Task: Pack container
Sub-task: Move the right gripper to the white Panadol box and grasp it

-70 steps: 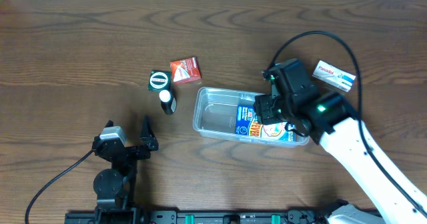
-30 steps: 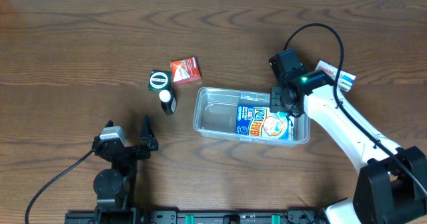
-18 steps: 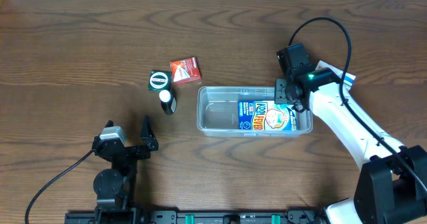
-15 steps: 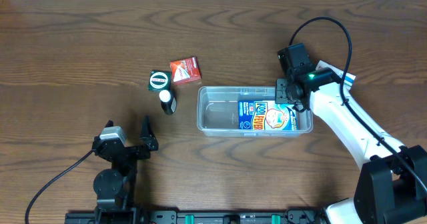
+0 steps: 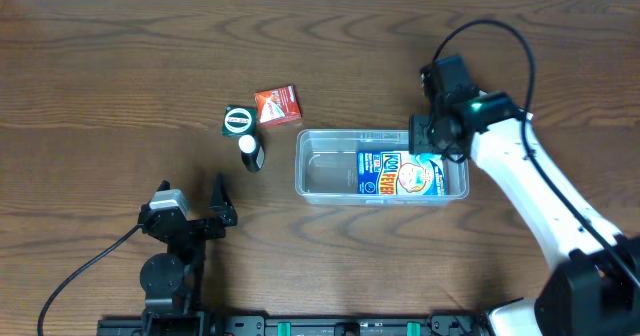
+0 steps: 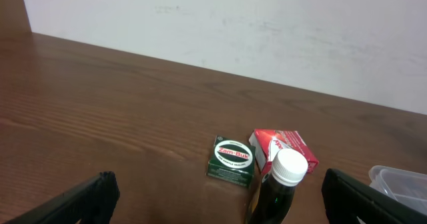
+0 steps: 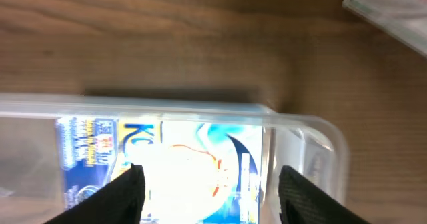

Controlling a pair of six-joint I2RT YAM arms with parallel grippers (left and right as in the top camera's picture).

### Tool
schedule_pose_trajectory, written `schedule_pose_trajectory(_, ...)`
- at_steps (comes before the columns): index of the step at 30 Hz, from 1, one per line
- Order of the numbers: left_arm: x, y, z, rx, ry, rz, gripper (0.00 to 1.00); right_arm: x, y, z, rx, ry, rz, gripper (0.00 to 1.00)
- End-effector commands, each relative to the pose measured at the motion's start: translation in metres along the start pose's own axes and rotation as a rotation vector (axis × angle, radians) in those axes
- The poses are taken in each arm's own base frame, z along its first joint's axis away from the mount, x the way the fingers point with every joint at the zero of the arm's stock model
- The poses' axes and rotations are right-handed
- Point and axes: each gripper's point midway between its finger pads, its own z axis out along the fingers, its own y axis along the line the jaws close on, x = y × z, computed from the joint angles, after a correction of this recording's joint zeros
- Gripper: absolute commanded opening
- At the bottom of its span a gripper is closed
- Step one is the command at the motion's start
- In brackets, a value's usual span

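The clear plastic container (image 5: 305,166) lies right of centre on the table. A blue Kool Fever box (image 5: 400,174) lies flat in its right half. My right gripper (image 5: 438,136) hovers over the container's far right corner, open and empty. In the right wrist view its fingers (image 7: 217,194) straddle the blue box (image 7: 180,154) inside the container (image 7: 313,134). My left gripper (image 5: 192,221) rests open and empty near the front left. Its fingers (image 6: 220,201) frame the left wrist view.
A red box (image 5: 277,106), a green Zam-Buk box (image 5: 238,120) and a dark bottle with a white cap (image 5: 250,152) stand left of the container. The left wrist view shows them too, bottle (image 6: 280,184) nearest. A white box corner (image 7: 393,14) lies beyond the container.
My right gripper has let go of the blue box inside the container and drawn back to the far right. The container has turned square to the table. The left arm has not moved.
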Motion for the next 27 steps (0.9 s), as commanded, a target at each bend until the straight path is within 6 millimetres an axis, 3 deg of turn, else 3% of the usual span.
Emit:
schedule_pose_trajectory(1,0.016,0.006,0.001,-0.024,0.046,0.018,0.98,-0.029,-0.007,-0.044,-0.032,-0.102,0.034,0.64)
schedule_pose_trajectory(3,0.016,0.006,0.001,-0.024,0.046,0.018,0.98,-0.034,-0.016,-0.056,-0.024,-0.107,0.057,0.66)
schedule_pose_trajectory(6,0.016,0.006,0.001,-0.024,0.046,0.018,0.98,-0.043,-0.036,-0.066,-0.005,-0.117,0.102,0.76)
schedule_pose_trajectory(12,0.016,0.006,0.001,-0.024,0.046,0.018,0.98,-0.056,-0.091,-0.062,0.044,-0.136,0.212,0.87)
schedule_pose_trajectory(15,0.016,0.006,0.001,-0.024,0.046,0.018,0.98,-0.065,-0.117,-0.054,0.077,-0.15,0.178,0.98)
schedule_pose_trajectory(19,0.016,0.006,0.001,-0.024,0.046,0.018,0.98,-0.092,-0.145,-0.038,0.108,-0.214,0.138,0.99)
schedule_pose_trajectory(23,0.016,0.006,0.001,-0.024,0.046,0.018,0.98,-0.116,-0.156,-0.016,0.13,-0.263,0.064,0.99)
schedule_pose_trajectory(27,0.016,0.006,0.001,-0.024,0.046,0.018,0.98,-0.129,-0.159,0.023,0.147,-0.249,-0.079,0.99)
